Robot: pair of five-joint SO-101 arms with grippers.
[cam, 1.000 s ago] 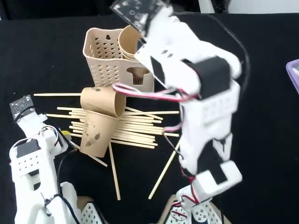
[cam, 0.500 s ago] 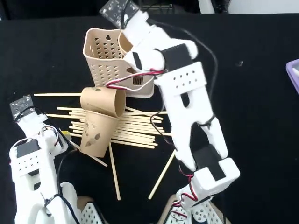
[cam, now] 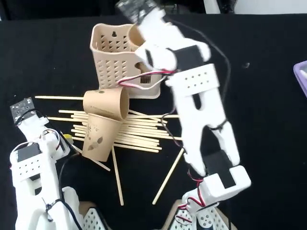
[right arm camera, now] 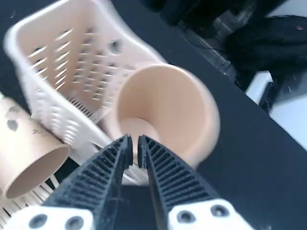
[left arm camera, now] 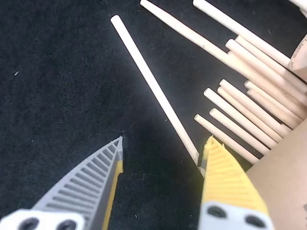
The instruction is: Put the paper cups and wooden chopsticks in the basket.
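Right gripper [right arm camera: 134,143] looks pinched on the rim of a paper cup [right arm camera: 168,105], which sits tilted at the basket's [cam: 110,52] far-right corner. The basket interior lies to its left. Left gripper [left arm camera: 164,141] is spread, with one chopstick [left arm camera: 153,86] between the jaws.

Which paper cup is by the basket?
The tan paper cup in the right gripper, at the beige plastic basket; the other two lie on the wooden chopsticks.

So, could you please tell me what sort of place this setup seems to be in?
Probably a robotics lab bench. Two white arms sit side by side at a black-covered table, and a basket, cups and chopsticks are laid out like practice props.
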